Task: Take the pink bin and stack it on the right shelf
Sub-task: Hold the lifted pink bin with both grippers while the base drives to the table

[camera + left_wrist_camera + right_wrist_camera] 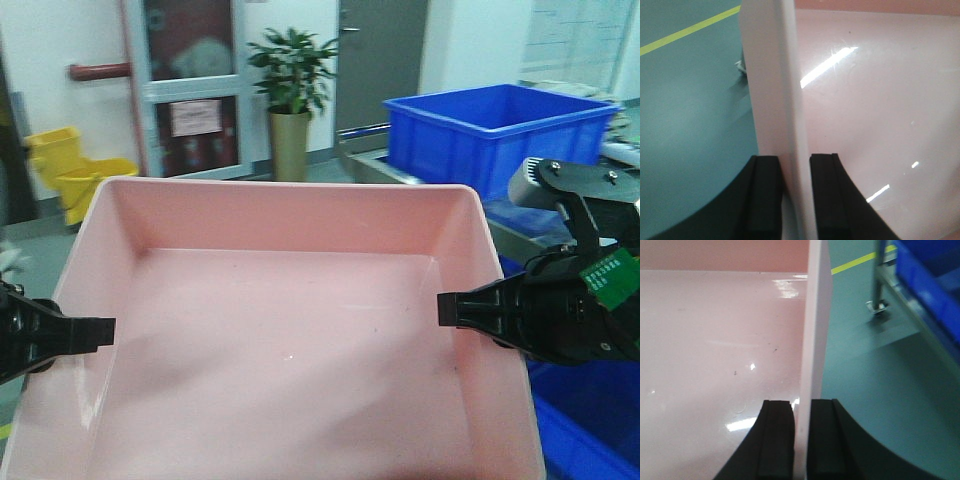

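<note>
The pink bin point(290, 330) filled the lower centre of the front view, a shallow pale-pink tub with smooth glossy walls, rounded corners and a few dark specks on its bare floor. It sat open side up and about level, far wall toward the upper frame, near end cut off by the lower edge. Its long axis seemed to run left to right across the frame. The left gripper point(796, 165) was clamped on the bin's left wall, one black finger inside and one outside. The right gripper point(801, 407) pinched the right wall the same way. Green floor point(690, 125) with a yellow line point(685, 32) lay below. A blue crate point(495, 135) stood at upper right and a potted plant point(292, 75) at upper centre
</note>
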Available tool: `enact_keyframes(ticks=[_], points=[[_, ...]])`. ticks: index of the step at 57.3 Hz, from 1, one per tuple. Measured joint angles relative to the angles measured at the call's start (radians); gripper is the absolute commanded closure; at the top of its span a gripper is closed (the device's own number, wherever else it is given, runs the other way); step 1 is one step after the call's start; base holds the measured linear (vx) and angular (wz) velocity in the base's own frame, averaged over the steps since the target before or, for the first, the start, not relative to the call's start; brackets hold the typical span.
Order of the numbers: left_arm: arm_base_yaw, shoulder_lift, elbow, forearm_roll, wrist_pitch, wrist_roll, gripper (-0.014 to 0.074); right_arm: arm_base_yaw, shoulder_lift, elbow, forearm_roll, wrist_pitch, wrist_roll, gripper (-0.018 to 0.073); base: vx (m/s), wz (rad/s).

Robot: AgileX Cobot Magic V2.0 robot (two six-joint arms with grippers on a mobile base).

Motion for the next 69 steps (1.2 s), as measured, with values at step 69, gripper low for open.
enact_keyframes(ticks=[69], points=[[0.0, 0.0, 0.0, 0.001, -0.001, 0.0, 0.0598, 0.0, 0.0, 0.0, 0.0, 0.0, 0.0, 0.0568, 0.42, -0.7]])
